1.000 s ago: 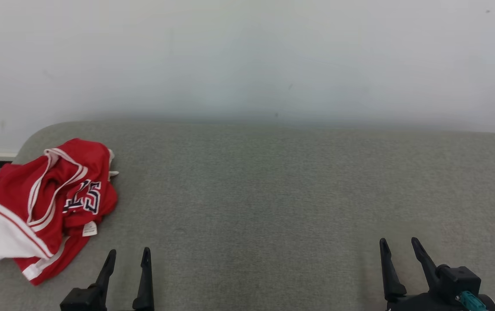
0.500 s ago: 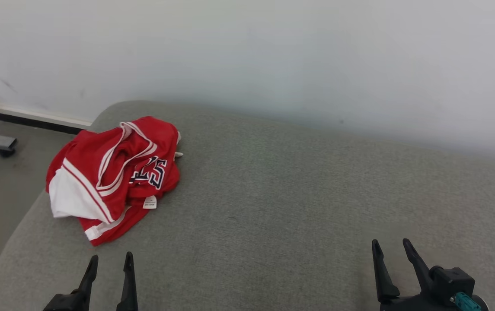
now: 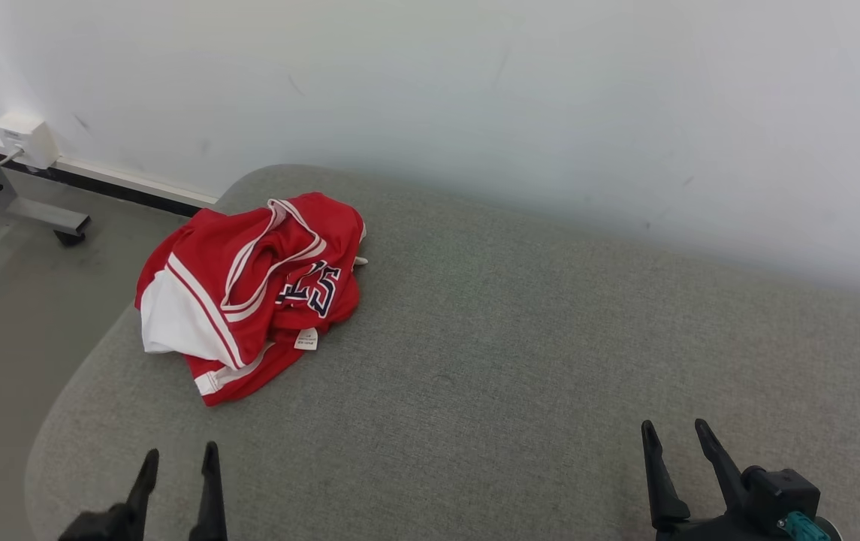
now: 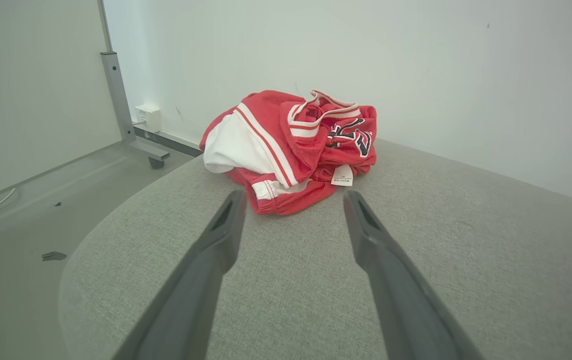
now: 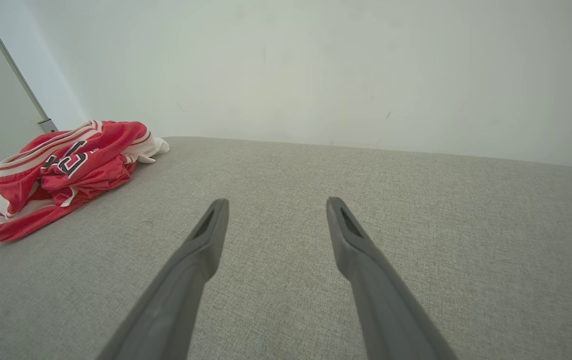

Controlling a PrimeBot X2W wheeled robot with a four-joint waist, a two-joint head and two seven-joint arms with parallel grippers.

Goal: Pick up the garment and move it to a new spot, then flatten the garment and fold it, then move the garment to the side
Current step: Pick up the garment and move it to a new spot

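The garment (image 3: pixel 249 289) is a red jersey with white stripes and dark numerals, lying crumpled near the left end of a grey upholstered surface (image 3: pixel 520 353). It also appears ahead in the left wrist view as the garment (image 4: pixel 290 142) and at the far left of the right wrist view as the garment (image 5: pixel 61 170). My left gripper (image 3: pixel 180 454) stands open at the lower left, short of the garment, with nothing between its fingers (image 4: pixel 223 230). My right gripper (image 3: pixel 674 432) is open at the lower right, far from the garment, its fingers (image 5: pixel 208 235) over bare fabric.
A white wall (image 3: pixel 475 90) runs behind the surface. To the left the floor (image 3: pixel 1 323) drops away past the rounded edge, with a grey metal frame leg on a caster (image 3: pixel 61 224) and a white wall box (image 3: pixel 24 137).
The head camera has swung left, so the garment now sits nearer the picture's middle and the floor shows. Neither gripper has changed its opening; the garment lies as before.
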